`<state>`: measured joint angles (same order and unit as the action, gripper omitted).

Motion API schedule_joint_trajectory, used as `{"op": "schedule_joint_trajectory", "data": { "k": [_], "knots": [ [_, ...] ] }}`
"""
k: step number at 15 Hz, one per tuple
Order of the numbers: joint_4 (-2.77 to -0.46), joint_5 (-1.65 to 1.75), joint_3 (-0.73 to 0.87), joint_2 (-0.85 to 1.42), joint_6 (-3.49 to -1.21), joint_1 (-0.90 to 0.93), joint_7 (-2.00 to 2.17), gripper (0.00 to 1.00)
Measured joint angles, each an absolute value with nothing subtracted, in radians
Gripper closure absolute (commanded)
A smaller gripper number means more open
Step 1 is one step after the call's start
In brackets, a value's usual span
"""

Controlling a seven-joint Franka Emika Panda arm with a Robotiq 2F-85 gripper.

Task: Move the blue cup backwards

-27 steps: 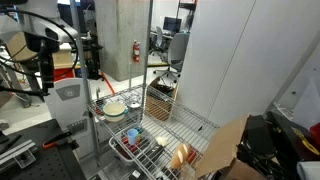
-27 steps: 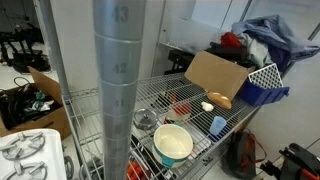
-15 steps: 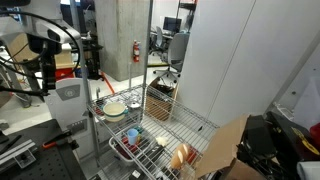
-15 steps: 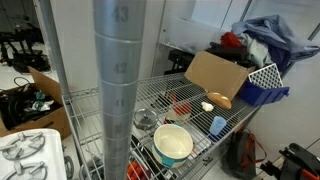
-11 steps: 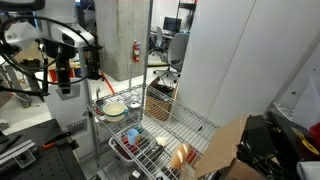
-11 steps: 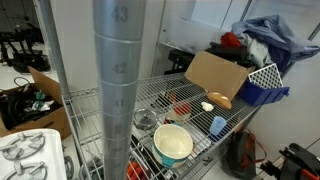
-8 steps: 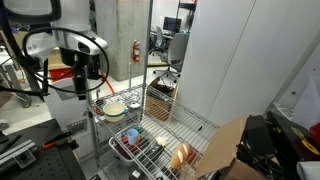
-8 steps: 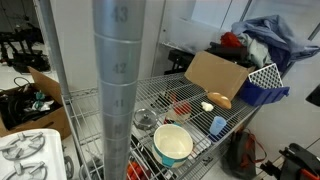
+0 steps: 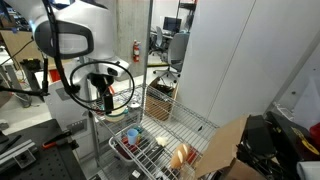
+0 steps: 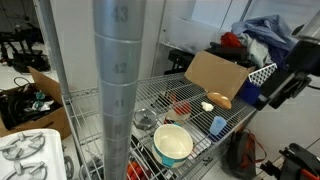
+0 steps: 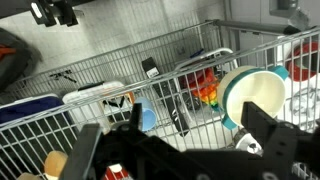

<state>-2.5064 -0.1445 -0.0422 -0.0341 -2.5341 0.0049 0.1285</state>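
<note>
The small teal-blue cup [image 9: 131,133] stands on the wire shelf [image 9: 165,140]. In an exterior view it [image 10: 218,125] is near the shelf's front edge, to the right of the cream dish [image 10: 173,143]. In the wrist view the cup [image 11: 146,117] is by my left finger [image 11: 133,116], and the cream dish [image 11: 252,97] lies to the right. My gripper [image 11: 198,128] is open and empty, hovering above the shelf and touching nothing. In the exterior views it [image 9: 107,102] hangs over the shelf's far side, and the arm [image 10: 285,85] enters from the left in one and from the right in the other.
A red-orange item [image 11: 207,88] lies between cup and dish. A cardboard box [image 10: 215,75] and a blue basket [image 10: 256,86] stand at the shelf's back. A thick grey post [image 10: 118,90] blocks the near side. Shelf rails [image 11: 120,62] ring the wire deck.
The arm has swung from beside the shelf to above it and has come into the exterior view that lacked it. The cup and dish have not moved.
</note>
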Motion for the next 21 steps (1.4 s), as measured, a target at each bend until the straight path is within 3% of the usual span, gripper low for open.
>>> {"op": "schedule_joint_trajectory", "data": {
  "k": [11,21],
  "knots": [
    [-2.373,-0.071,-0.006,0.321,-2.730,0.007,0.073,0.00],
    [-2.182,-0.009,0.002,0.517,-2.741,0.025,0.073,0.00]
  ]
}}
